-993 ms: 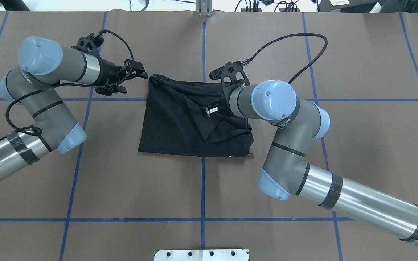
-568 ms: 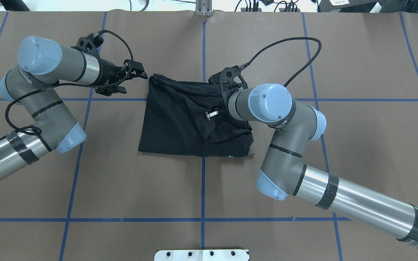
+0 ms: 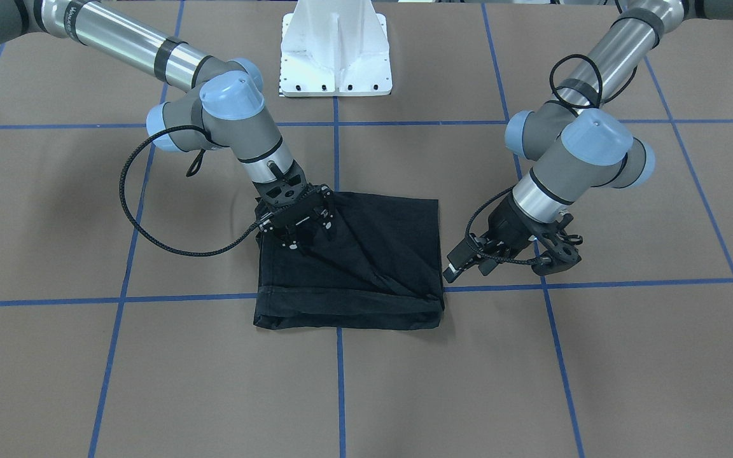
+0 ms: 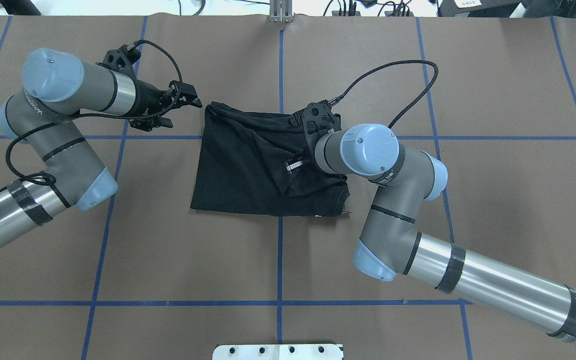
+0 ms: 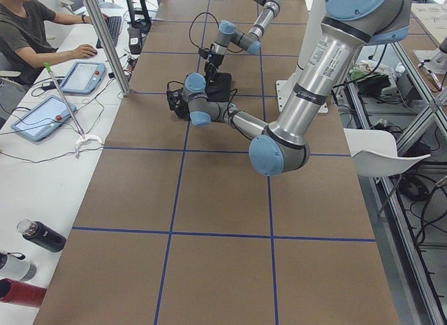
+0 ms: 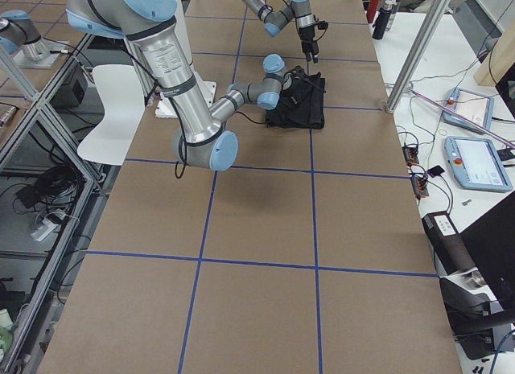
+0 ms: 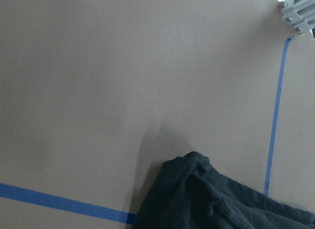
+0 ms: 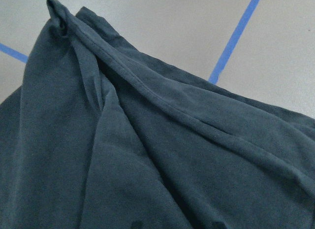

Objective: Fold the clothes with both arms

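The black T-shirt lies folded into a rough rectangle at the table's middle, with no logo print showing; it also shows in the front view. A raised crease runs across it from its far left corner. My right gripper points down over the shirt's right half, its fingers spread in the front view; its wrist view shows wrinkled black fabric and some of the table with blue tape. My left gripper hovers open and empty just left of the shirt's far left corner, apart from it.
Blue tape lines grid the brown table cover. The white pedestal base stands at the robot's edge. A metal bracket sits at the far edge. An operators' desk with tablets and bottles runs along the far side.
My right arm's wrist and elbow have shifted only a little, and its gripper has come down slightly toward the shirt. The left arm has barely moved.
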### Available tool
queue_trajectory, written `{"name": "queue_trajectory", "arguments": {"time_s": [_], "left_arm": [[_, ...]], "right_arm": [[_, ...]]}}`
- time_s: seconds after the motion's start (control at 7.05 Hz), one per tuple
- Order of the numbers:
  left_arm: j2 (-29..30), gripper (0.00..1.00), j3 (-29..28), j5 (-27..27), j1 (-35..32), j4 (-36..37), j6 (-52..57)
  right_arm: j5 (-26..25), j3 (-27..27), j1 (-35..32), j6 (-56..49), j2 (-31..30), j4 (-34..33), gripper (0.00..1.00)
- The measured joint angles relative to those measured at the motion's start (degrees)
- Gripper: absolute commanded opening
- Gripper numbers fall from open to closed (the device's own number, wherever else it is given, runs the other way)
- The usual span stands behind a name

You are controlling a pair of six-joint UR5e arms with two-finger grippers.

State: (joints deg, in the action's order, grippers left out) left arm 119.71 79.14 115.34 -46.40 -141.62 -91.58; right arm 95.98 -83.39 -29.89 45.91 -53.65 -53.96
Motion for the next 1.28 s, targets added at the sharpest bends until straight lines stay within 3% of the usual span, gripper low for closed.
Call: {"name": "queue_trajectory", "arguments": {"time_s": [0.71,0.85,0.99,1.28], "left_arm": [[0.05,1.0,-0.04,-0.02,0.0,0.03,0.0],[0.05,1.0,-0.04,-0.03,0.0,0.03,0.0],[0.04,1.0,-0.04,-0.03,0.0,0.03,0.0],[0.07,1.0,-0.04,0.02,0.0,-0.03,0.0]], "right_arm": [[-0.09,1.18,0.17,-0.05,0.25,0.0,0.46],[-0.08,1.26,0.18,-0.02,0.19,0.01,0.15],[-0.04,1.27,0.18,0.02,0.08,0.05,0.0],[0.05,0.96,0.06,0.08,-0.02,0.08,0.0]]}}
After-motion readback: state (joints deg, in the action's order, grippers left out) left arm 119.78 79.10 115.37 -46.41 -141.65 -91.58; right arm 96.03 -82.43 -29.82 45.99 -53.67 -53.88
